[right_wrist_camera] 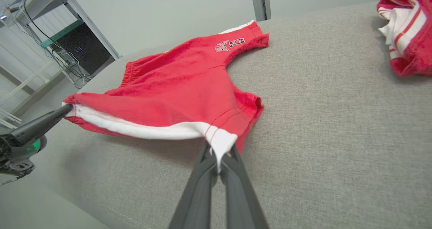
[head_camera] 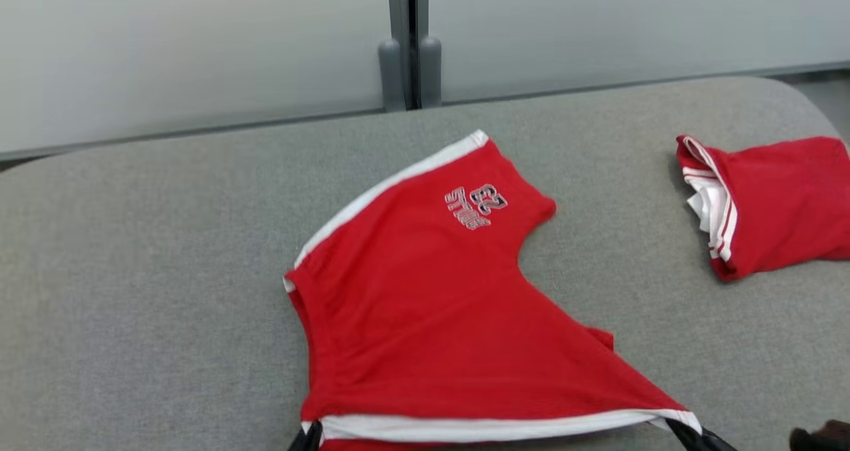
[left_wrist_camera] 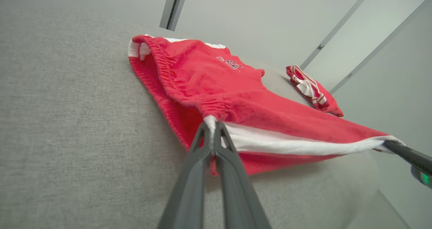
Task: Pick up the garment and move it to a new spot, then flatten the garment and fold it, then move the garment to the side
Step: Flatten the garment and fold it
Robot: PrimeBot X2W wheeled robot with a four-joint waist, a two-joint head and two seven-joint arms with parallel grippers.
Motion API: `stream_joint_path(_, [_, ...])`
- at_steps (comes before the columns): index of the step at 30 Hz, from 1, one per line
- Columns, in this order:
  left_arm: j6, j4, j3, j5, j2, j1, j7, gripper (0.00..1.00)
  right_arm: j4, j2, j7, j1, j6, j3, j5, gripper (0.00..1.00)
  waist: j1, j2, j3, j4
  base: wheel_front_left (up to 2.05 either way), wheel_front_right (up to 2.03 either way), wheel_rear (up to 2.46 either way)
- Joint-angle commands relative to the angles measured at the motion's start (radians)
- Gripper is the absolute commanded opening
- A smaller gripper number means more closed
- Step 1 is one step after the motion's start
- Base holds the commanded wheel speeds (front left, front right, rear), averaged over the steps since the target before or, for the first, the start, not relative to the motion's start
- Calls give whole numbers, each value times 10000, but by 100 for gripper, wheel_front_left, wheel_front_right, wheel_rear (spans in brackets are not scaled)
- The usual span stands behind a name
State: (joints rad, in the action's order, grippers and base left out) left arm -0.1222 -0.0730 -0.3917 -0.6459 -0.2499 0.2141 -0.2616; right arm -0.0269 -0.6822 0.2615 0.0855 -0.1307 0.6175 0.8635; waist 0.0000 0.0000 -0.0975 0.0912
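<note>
The garment point(head_camera: 425, 305), red shorts with white side stripes and a printed number, lies spread on the grey padded surface point(head_camera: 133, 271). Its near white-striped edge is raised and pulled taut between both grippers. My left gripper point(head_camera: 309, 436) is shut on the waistband corner, seen close in the left wrist view point(left_wrist_camera: 212, 127) with the garment point(left_wrist_camera: 209, 74) beyond it. My right gripper point(head_camera: 687, 431) is shut on the leg-hem corner, and its own view shows that gripper point(right_wrist_camera: 219, 154) pinching white fabric of the garment point(right_wrist_camera: 182, 87). The far leg rests flat.
A second red and white garment point(head_camera: 770, 202) sits folded at the surface's right end. A pale wall with a grey post point(head_camera: 408, 39) runs behind the surface. A dark object point(head_camera: 823, 434) shows at the lower right corner. Shelving with cables point(right_wrist_camera: 50, 36) stands off to the left side.
</note>
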Motion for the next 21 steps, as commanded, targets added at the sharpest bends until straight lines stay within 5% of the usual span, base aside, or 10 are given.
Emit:
stream_joint_path(1, [17,99,83,32,-32,172,-42,0,-127,-154,45,246,-1,-235,122,0,0,0,753,-360,0,0,0])
stream_joint_path(8, [-54,703,-124,287,142,266,-42,0,-882,-529,-178,807,-1,-1076,243,0,0,0,-5,-965,0,0,0])
stream_joint_path(21, [-90,-19,-608,-15,1087,-4077,710,0,317,-1283,-2750,-5072,-1,-541,591,0,0,0,-2889,-2527,0,0,0])
